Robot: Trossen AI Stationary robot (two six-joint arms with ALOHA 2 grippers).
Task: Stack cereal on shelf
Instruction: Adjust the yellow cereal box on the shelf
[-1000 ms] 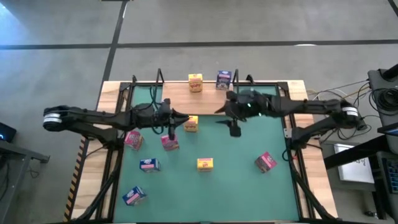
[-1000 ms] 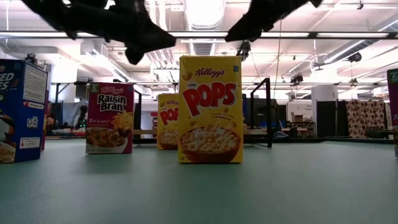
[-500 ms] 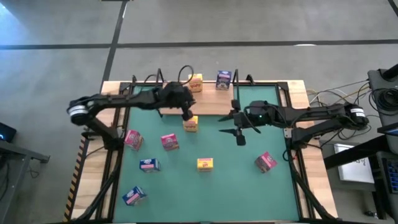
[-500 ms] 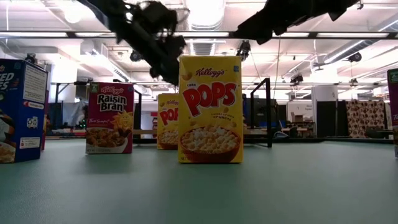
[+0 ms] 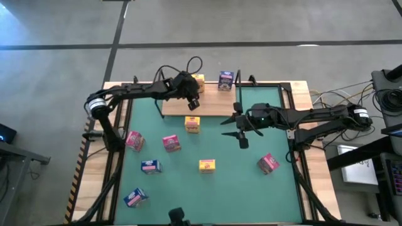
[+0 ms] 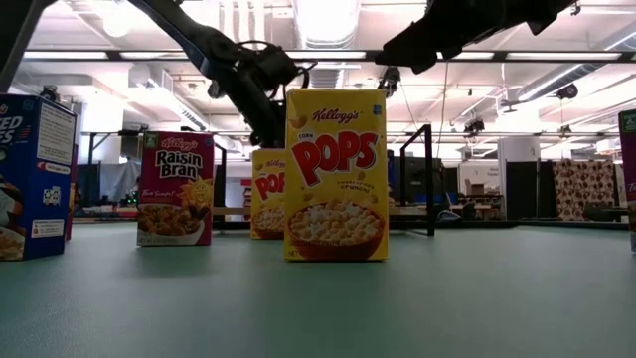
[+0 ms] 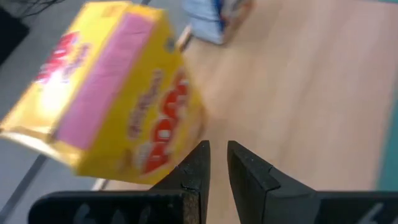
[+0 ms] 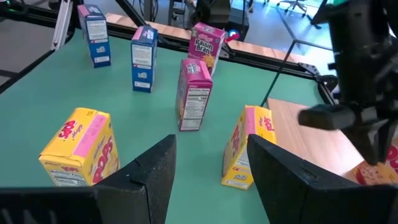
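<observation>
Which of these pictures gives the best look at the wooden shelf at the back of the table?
The high view: it shows the whole shelf from above, with a yellow box and a blue box on it. The low view shows only a thin edge, and each wrist view just a patch of wood.

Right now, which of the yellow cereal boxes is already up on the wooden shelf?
The yellow box at the back of the shelf, beside the blue box and right by the left gripper. The other two yellow boxes stand on the green mat.

Bare shelf (image 5: 213,107) middle; yellow box (image 5: 198,82) and blue box (image 5: 226,80) block its back.
</observation>
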